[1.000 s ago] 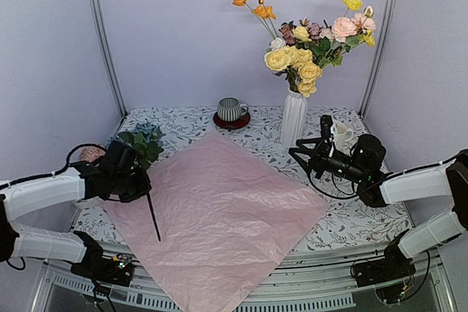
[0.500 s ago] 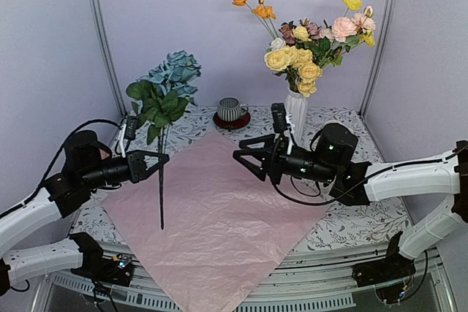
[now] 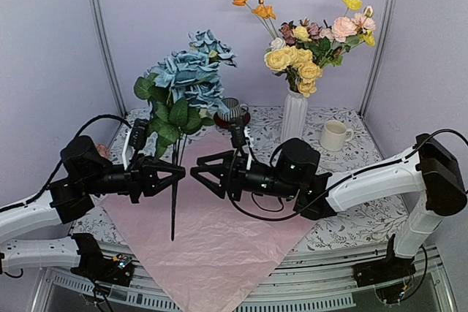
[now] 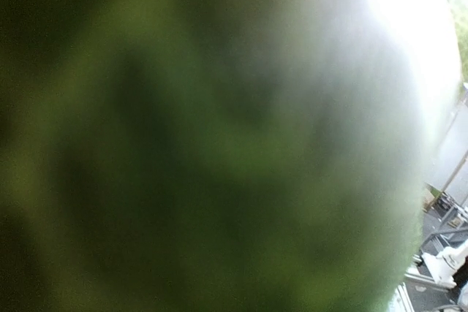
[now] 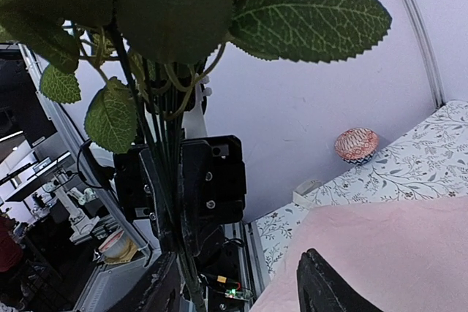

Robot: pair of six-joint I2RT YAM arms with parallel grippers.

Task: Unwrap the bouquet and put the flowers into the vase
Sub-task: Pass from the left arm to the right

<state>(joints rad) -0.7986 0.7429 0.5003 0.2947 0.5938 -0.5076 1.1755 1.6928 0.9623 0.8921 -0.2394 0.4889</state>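
Many flowers fill the white vase.

A table covered with a white cloth printed with grey leaves fills the floor of the booth. At the back stands a striped grey cup on a dark red saucer, partly hidden. Well to the right of it, a cream mug stands upright, handle to the right. Near the left edge lies a small round pinkish thing, perhaps a ball of yarn. Two metal posts rise at the back corners against plain lilac walls.
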